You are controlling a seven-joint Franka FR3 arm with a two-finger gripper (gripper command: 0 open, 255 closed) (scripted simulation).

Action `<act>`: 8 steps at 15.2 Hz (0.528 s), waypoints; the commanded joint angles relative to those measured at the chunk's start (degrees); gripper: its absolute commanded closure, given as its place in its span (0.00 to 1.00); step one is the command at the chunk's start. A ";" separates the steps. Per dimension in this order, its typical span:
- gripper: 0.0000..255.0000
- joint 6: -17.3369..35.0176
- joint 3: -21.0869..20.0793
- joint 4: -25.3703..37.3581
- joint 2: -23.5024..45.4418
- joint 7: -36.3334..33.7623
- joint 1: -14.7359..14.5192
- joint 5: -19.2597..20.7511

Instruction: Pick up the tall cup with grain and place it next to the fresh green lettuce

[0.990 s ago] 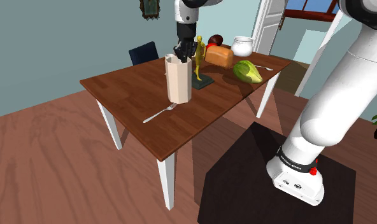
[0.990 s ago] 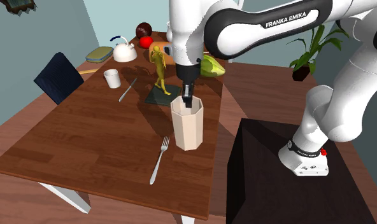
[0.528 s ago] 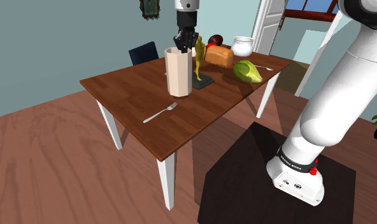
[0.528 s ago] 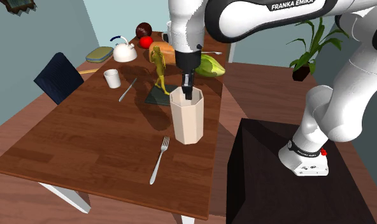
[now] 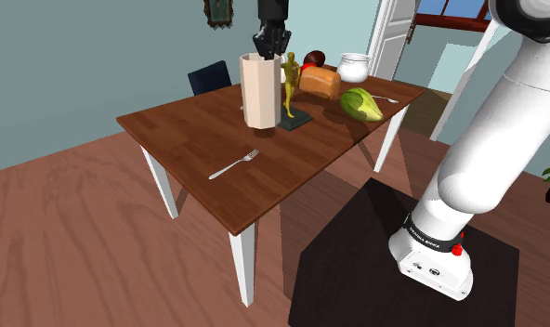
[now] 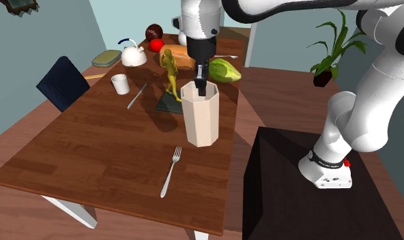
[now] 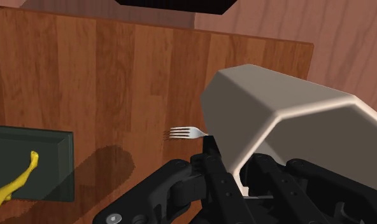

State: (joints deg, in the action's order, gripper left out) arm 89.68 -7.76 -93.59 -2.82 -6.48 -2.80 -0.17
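Pick is done, we judge; the gripper [image 6: 201,87] is clamped on the rim of the tall cup [image 6: 200,114], one finger inside and one outside the wall, fingers narrow with the wall pinched between them; the wrist view shows the same clasp on the cup [image 7: 289,127], with the fork [image 7: 187,132] on the table far below; the cup [image 5: 261,90] hangs upright, clear of the table [image 5: 189,130], over the middle of the top beside the yellow figurine [image 5: 290,82]; contents we cannot see. Still left: carry it past the figurine to the green lettuce [image 5: 360,104], which lies well apart near the far corner by the bread loaf [image 5: 320,83], then lower and release beside it; we reckon about half done. Against the earlier frames: a second ago the cup sat on the wood with the fingers at its rim; half a second ago it was just off; now it and the gripper [image 5: 269,58] are higher, rise near straight up; fork, figurine and lettuce unmoved.
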 commanded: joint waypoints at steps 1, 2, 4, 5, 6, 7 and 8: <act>1.00 -1.65 -0.05 2.06 0.37 -0.08 -0.04 0.05; 1.00 -2.49 -0.06 3.13 0.61 -0.11 -0.05 0.08; 1.00 -3.62 -0.08 4.60 0.95 -0.14 -0.06 0.12; 1.00 -3.54 0.65 4.04 0.47 1.27 0.62 0.11; 1.00 -3.46 1.39 3.54 0.04 2.67 1.29 0.12; 1.00 -3.40 2.13 3.11 -0.32 4.08 1.95 0.15; 1.00 -3.34 2.86 2.76 -0.63 5.48 2.61 0.19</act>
State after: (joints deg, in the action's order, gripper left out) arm 86.05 -5.56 -90.25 -3.08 -2.34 -0.78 0.01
